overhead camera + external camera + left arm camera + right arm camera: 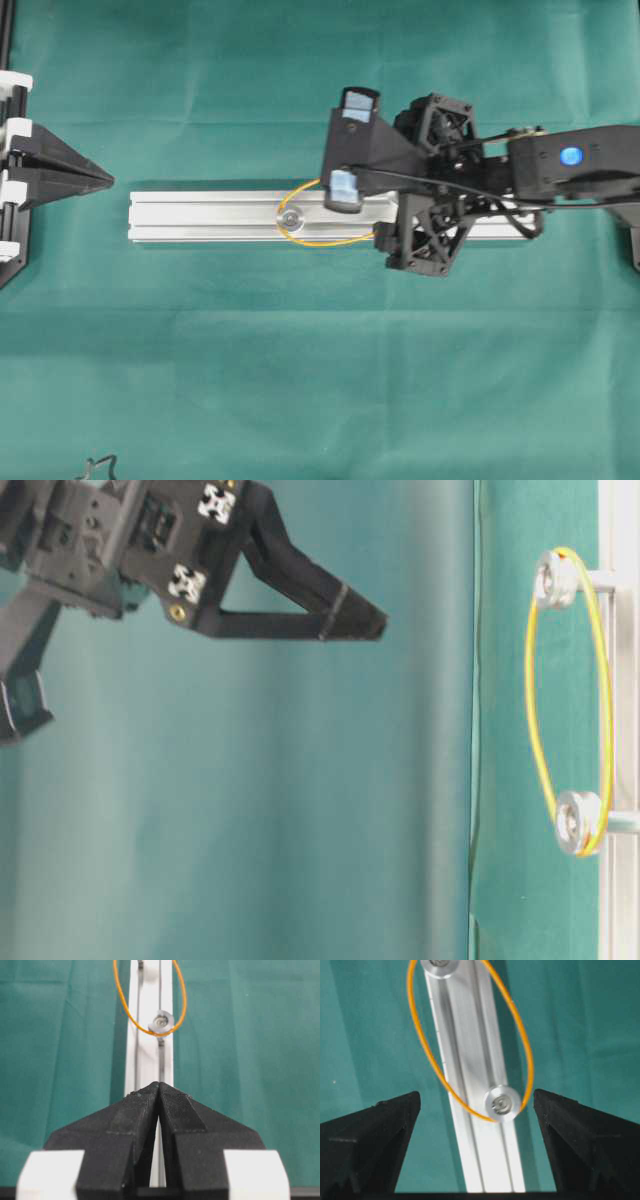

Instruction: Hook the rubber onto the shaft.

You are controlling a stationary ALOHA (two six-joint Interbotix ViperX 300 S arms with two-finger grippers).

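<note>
Thin orange rubber (425, 1055) loop stretched around both shafts (501, 1103) (round, silver) on the rail (200, 215).

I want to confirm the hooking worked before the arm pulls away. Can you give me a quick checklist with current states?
1. Rubber band looped round the near shaft: ok.
2. Band round the far shaft too: ok.
3. Right hand open, holding nothing: ok.
4. Band free of the right hand's fingers: ok.
5. Left hand shut, short of the rail: ok.
6. Band tension: cannot tell.
</note>
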